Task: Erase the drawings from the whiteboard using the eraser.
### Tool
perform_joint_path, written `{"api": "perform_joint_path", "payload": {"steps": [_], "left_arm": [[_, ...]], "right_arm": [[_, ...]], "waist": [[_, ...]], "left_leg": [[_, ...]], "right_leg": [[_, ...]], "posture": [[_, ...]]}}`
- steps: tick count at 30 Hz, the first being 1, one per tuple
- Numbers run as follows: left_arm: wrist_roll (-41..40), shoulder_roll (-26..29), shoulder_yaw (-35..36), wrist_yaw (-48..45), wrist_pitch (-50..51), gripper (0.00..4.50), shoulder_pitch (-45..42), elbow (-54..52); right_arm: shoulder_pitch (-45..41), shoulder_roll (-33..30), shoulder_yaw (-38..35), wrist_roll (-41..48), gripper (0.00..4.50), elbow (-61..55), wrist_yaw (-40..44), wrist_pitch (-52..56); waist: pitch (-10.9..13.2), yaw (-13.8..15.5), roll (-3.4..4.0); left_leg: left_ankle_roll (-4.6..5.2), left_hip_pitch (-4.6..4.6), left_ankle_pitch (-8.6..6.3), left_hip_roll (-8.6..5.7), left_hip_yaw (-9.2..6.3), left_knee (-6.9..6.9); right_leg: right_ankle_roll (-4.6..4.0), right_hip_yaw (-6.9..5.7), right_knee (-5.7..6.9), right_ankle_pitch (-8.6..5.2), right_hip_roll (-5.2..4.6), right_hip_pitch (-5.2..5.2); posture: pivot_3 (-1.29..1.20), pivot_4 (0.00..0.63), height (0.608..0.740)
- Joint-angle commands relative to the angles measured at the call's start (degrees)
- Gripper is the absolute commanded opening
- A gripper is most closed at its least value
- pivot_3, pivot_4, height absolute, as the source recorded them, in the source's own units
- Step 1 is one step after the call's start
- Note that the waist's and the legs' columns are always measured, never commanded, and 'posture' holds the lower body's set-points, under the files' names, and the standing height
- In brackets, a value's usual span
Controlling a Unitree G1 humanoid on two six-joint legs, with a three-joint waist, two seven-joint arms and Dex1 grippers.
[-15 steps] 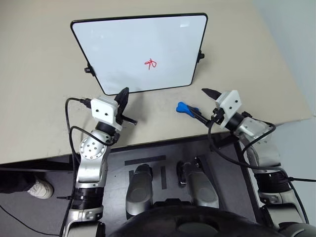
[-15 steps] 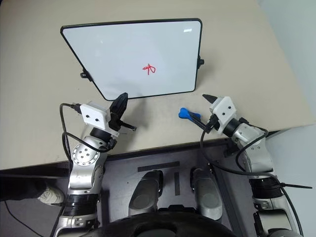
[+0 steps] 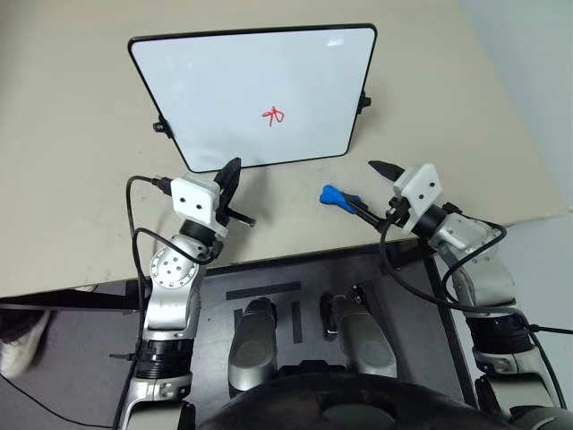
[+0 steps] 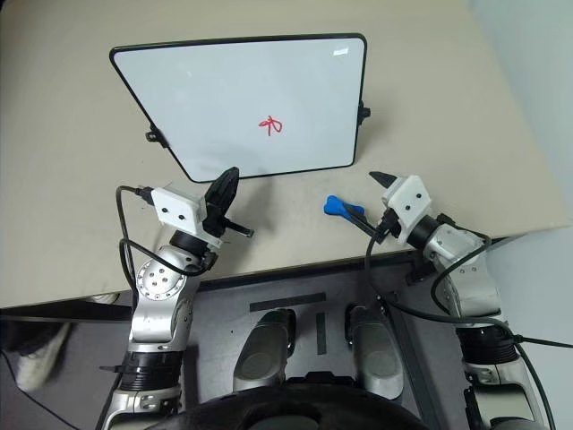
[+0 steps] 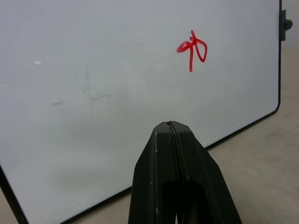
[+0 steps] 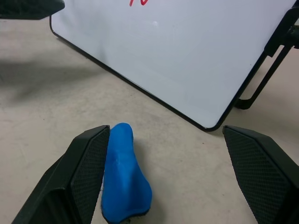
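The whiteboard (image 3: 233, 90) stands tilted on the beige table, and the drawings (image 3: 273, 115) are a small red scribble right of its middle. The blue eraser (image 3: 333, 194) lies on the table just off the board's lower right corner. My right gripper (image 3: 369, 188) is open near it. In the right wrist view the eraser (image 6: 124, 177) shows beside one finger, with a wide gap to the other. My left gripper (image 3: 231, 172) is shut with nothing in it, its tip at the board's lower edge. The left wrist view looks past it at the scribble (image 5: 192, 48).
The table's front edge (image 3: 295, 255) runs just behind both wrists. The board's black stand leg and knob (image 6: 261, 88) stick out at its right side, close to my right gripper. A person's shoe (image 3: 22, 340) is on the floor at the lower left.
My left gripper has shifted slightly right and toward the board's lower edge. The right gripper and the eraser have stayed put. The shoe on the floor has moved left.
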Motion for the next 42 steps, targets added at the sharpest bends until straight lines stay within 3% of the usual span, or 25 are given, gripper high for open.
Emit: {"api": "perform_joint_path", "payload": {"steps": [1,12,33,36,42], "left_arm": [[1.0,-0.6,0.3,1.6,-0.7,0.00,1.2,-3.6],[2.0,-1.1,1.9,4.3,-1.0,0.00,5.1,-6.1],[2.0,-2.3,0.1,3.7,-2.4,0.00,1.3,-1.9],[2.1,-2.3,0.1,3.9,-2.8,0.00,1.4,-1.8],[2.1,-2.3,0.3,4.1,-3.2,0.00,1.6,-1.7]], "right_arm": [[-2.0,-0.9,0.2,1.3,4.07,-1.3,2.1,-0.1],[-2.5,-4.0,4.7,3.6,4.07,-2.2,10.8,4.1],[-4.3,-2.7,7.8,-0.1,4.07,5.9,10.0,4.0],[-4.9,-2.4,7.7,-0.3,3.51,6.8,10.1,3.5],[-5.3,-2.1,7.3,-1.2,1.40,8.0,9.6,2.4]], "waist": [[0.0,0.0,0.00],[0.0,0.0,0.00],[0.0,0.1,0.00],[0.0,0.1,-0.01],[0.0,0.1,-0.01]], "left_leg": [[0.00,0.00,0.00,0.00,0.00,0.00],[-0.01,-0.02,-0.01,-0.04,0.03,0.00],[0.00,0.00,0.00,-0.01,0.02,0.14],[0.00,0.00,0.00,0.00,0.02,0.14],[0.01,0.00,-0.01,0.00,0.02,0.13]], "right_leg": [[0.00,0.00,0.00,0.00,0.00,0.00],[0.01,0.00,-0.02,-0.01,0.01,0.00],[-0.02,0.02,0.02,0.01,0.01,0.04],[-0.12,0.02,0.03,0.08,0.01,0.04],[-0.22,0.02,0.02,0.14,0.01,0.04]], "posture": [[0.00,0.150,0.740],[0.00,0.150,0.740],[0.00,0.150,0.740],[0.00,0.150,0.740],[0.00,0.150,0.740]]}}
